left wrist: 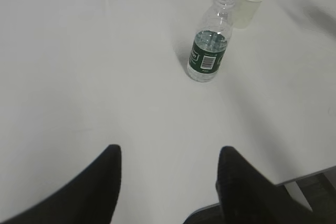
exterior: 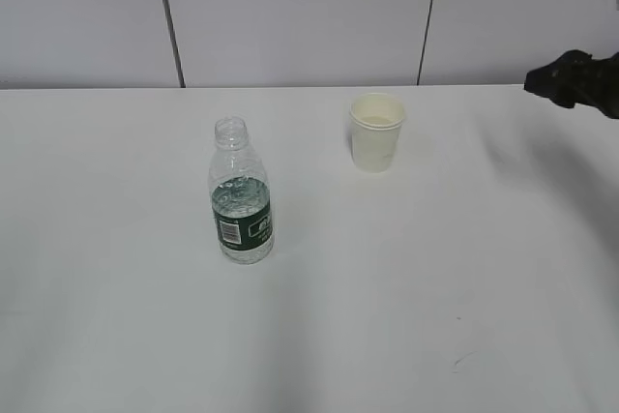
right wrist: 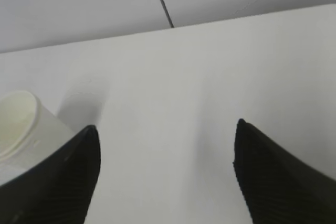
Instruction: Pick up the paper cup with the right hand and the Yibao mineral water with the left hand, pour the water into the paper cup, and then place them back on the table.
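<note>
The Yibao mineral water [exterior: 241, 195] stands upright on the white table [exterior: 435, 287], capless, with a dark green label and some water inside. It also shows in the left wrist view [left wrist: 209, 45]. The paper cup [exterior: 376, 131] stands upright behind and to the right of it, and shows in the left wrist view [left wrist: 248, 3] and at the left edge of the right wrist view [right wrist: 23, 132]. My left gripper [left wrist: 169, 153] is open and empty, well short of the bottle. My right gripper [right wrist: 165, 129] is open and empty, the cup just left of its left finger. The right hand [exterior: 578, 80] enters at the right edge.
A grey panelled wall [exterior: 290, 7] rises behind the table's far edge. The table's near edge and a dark floor [left wrist: 315, 187] show at the lower right of the left wrist view.
</note>
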Robot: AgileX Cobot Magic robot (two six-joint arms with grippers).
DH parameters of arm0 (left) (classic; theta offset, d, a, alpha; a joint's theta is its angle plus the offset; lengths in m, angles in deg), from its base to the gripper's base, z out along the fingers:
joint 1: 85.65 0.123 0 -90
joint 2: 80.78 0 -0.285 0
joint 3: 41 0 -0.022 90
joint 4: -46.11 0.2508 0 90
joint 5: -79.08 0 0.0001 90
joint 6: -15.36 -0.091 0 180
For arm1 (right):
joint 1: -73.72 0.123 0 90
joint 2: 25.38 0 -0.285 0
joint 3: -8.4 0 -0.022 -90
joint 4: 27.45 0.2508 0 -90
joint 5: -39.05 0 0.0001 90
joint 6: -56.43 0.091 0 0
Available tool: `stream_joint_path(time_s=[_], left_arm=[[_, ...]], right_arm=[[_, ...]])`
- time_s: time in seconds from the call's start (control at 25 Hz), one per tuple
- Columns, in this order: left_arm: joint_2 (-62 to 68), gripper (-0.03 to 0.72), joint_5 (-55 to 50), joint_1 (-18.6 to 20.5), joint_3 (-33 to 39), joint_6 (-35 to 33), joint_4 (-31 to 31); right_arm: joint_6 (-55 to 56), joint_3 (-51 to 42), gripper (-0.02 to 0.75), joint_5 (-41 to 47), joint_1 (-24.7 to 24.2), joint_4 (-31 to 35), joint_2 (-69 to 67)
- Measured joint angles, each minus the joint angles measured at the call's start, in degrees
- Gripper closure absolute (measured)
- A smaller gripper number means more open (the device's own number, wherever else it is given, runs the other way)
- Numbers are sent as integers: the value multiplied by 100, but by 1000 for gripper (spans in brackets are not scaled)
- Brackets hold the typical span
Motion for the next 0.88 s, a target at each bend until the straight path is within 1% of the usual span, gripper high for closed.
stream_joint_path(time_s=[0.12, 0.32, 0.52, 0.72, 0.88], left_arm=[[0, 314, 0, 0, 0, 0, 0], [0, 314, 0, 0, 0, 0, 0], [0, 314, 0, 0, 0, 0, 0], [0, 315, 0, 0, 0, 4, 0], [0, 315, 0, 0, 0, 4, 0]], right_arm=[[-224, -301, 150, 564, 209, 357, 253], [-782, -735, 150, 1085, 495, 904, 899], [-1664, -1151, 150, 1815, 736, 1818, 1809], [-1969, -1707, 150, 2340, 933, 2575, 2608], [-2786, -2094, 150, 3043, 1155, 3248, 3274]])
